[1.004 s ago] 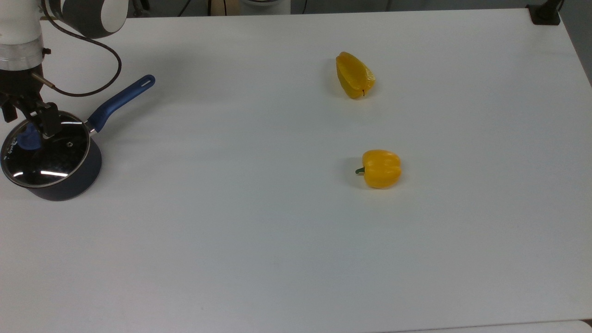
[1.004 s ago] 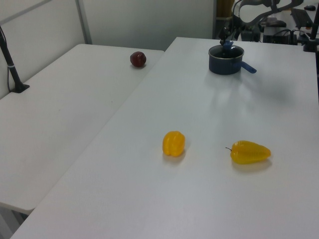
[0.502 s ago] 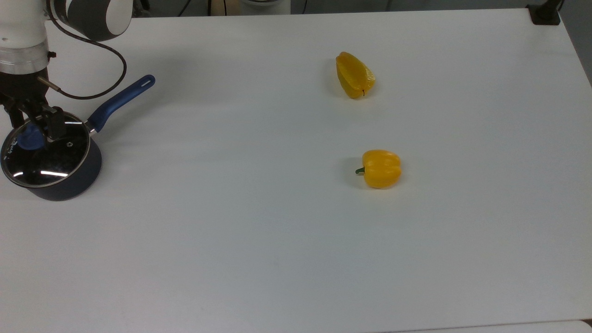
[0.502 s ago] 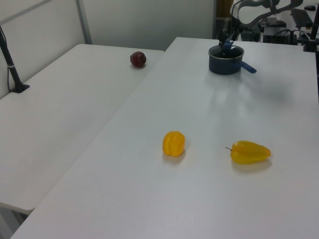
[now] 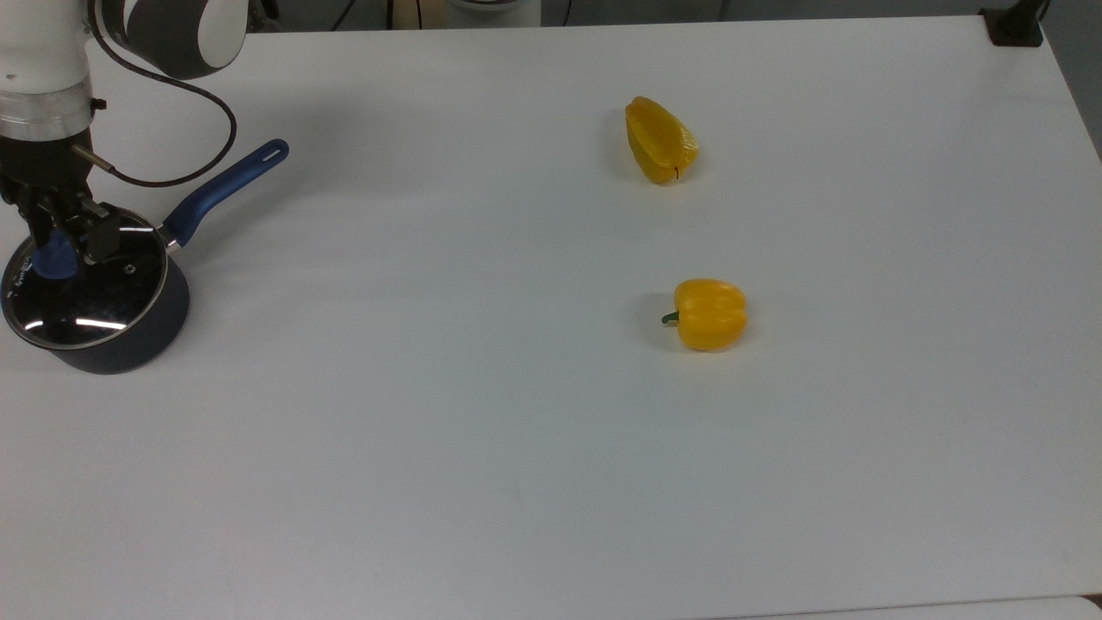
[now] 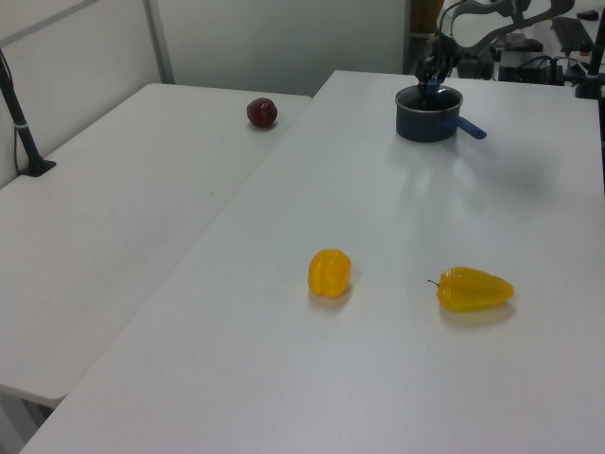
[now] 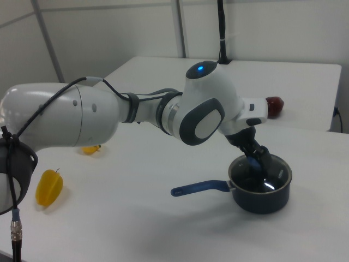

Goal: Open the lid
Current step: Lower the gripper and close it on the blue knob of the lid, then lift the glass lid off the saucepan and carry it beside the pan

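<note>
Two yellow peppers lie nearest in the left view, on the white table [image 5: 516, 482]: a blocky pepper [image 6: 330, 272] on the left view's left and a long pepper [image 6: 475, 288] on the left view's right, well apart. From the top view I see the blocky one [image 5: 710, 313] with its green stem toward the top view's left, and the long one [image 5: 659, 139] further up the frame.

Further back, on a second table [image 6: 113, 218] butted against the first, sits a dark red apple [image 6: 262, 113]. The right view has it [image 7: 274, 106] behind the arm [image 7: 82, 117].

Furthest off in the left view is the pan [image 6: 427, 126], upright near the table's far edge, well apart from both peppers. In the top view the pan [image 5: 129, 349] is at the top view's left edge, and its handle [image 5: 224, 185] points up and toward the top view's right.

The lid [image 5: 86, 293] sits flat on the pan, closed, rim on rim. The right view agrees: lid [image 7: 262, 177] seated, pan [image 7: 262, 199] under it.

The gripper [image 5: 67, 245] comes down from above and is right at the blue knob [image 5: 52, 258] on the lid. In the right view the gripper [image 7: 257, 158] is low over the lid's middle. I cannot tell whether it is apart or clamped on the knob.

A black cable [image 5: 207, 129] loops off the wrist above the handle.
</note>
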### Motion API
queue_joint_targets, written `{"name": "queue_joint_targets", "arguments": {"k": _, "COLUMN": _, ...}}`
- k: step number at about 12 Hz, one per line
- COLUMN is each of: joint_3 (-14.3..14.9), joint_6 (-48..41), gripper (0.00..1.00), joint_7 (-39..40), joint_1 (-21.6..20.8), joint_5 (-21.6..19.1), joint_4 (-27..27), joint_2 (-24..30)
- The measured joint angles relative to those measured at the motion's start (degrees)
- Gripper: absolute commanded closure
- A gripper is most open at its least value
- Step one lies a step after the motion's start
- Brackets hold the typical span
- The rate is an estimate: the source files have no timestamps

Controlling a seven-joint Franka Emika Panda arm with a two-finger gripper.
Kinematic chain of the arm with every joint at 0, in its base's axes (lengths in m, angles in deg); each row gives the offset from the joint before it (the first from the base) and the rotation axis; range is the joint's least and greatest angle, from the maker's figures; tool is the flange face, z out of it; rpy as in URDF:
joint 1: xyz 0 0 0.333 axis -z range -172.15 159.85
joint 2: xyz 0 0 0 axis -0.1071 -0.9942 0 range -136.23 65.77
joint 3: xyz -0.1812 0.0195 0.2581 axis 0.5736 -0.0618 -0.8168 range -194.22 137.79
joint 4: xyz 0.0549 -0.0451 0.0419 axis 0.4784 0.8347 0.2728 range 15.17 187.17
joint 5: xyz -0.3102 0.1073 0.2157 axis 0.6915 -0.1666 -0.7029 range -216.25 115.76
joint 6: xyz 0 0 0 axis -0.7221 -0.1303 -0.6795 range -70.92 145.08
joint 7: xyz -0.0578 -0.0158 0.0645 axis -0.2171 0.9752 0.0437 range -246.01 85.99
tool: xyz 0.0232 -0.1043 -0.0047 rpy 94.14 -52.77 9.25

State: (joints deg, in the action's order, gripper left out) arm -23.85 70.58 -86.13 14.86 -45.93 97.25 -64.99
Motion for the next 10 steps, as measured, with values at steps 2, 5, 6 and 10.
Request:
{"name": "queue_joint_targets", "arguments": {"k": 2, "joint_3": 0.03, "joint_6": 0.01, "gripper": 0.49, "joint_7": -0.02, "joint_1": 0.12, "joint_5": -1.59, "joint_4": -0.09, "joint_2": 0.07}}
{"name": "queue_joint_targets", "arguments": {"k": 5, "joint_3": 0.03, "joint_6": 0.01, "gripper": 0.65, "joint_7": -0.02, "joint_1": 0.25, "joint_5": -2.14, "joint_4": -0.11, "joint_2": 0.10}}
{"name": "queue_joint_targets", "arguments": {"k": 6, "joint_3": 0.02, "joint_6": 0.01, "gripper": 0.65, "joint_7": -0.02, "joint_1": 0.25, "joint_5": -2.14, "joint_4": -0.11, "joint_2": 0.10}}
{"name": "queue_joint_targets", "arguments": {"k": 10, "joint_3": 0.02, "joint_6": 0.01, "gripper": 0.65, "joint_7": -0.02, "joint_1": 0.37, "joint_5": -2.15, "joint_4": -0.35, "joint_2": 0.80}}
